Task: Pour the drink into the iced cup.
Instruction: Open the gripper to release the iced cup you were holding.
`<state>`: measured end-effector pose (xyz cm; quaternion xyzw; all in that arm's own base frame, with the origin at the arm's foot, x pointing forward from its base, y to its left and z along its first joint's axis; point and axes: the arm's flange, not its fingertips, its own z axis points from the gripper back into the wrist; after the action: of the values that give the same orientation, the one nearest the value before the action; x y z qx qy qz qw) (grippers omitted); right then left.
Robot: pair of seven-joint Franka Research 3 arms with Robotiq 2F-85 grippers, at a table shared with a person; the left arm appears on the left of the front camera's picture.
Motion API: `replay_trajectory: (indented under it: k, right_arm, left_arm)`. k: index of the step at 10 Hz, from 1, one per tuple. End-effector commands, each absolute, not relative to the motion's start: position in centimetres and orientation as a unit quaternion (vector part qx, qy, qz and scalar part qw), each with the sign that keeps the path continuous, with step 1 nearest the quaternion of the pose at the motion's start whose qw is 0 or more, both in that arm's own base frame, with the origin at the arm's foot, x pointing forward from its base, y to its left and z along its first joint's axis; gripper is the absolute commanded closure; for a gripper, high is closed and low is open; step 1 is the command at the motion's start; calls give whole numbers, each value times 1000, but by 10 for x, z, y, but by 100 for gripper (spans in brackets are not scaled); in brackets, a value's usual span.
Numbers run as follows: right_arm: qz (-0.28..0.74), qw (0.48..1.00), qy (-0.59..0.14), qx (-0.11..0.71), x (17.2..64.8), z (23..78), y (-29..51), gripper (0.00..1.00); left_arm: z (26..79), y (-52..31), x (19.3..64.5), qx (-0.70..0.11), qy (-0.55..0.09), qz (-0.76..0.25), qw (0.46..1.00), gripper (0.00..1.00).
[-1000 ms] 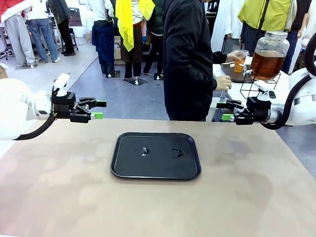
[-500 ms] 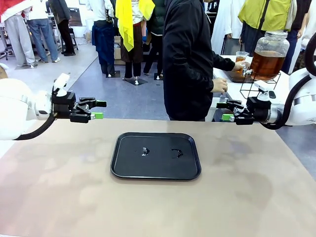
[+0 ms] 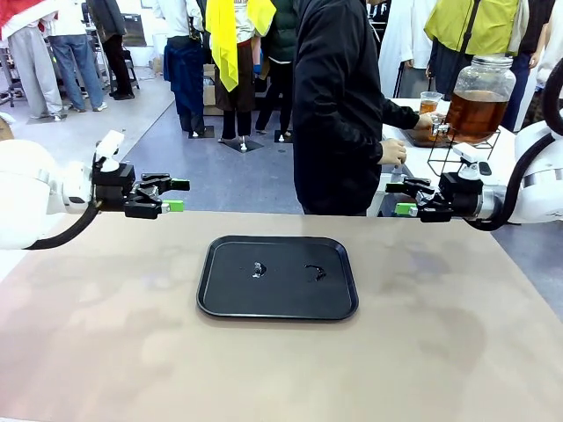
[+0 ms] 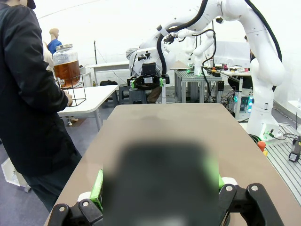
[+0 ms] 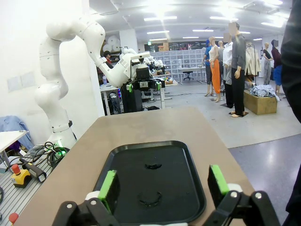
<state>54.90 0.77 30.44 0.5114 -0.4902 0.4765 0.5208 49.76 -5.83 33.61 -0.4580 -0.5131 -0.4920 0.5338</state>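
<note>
The big round glass jar of amber-brown drink (image 3: 479, 98) stands on a side table beyond my bench's far right corner, nearer my right claw (image 3: 404, 197); the person's hand (image 3: 426, 120) holds a clear cup (image 3: 429, 103) at its spigot. My left claw (image 3: 173, 195) gapes empty too.

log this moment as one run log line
person's hand: cup at dispenser jar spigot | left gripper: jaws open, idle | right gripper: jaws open, idle | tray: no cup

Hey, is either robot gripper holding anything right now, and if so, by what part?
No. The left gripper and the right gripper are both open and empty, hovering apart above the table's far edge, either side of the black tray.
</note>
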Motion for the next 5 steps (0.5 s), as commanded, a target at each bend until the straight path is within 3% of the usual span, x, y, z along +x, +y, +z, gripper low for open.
replay_trajectory:
  k: [1,5]
  right_arm:
    - [476,520,-490,513,550,307,11,0]
    - [476,520,-490,513,550,307,11,0]
  left_arm:
    - [338,-60,497,-458,-516,-490,533,0]
    - [338,-60,497,-458,-516,-490,533,0]
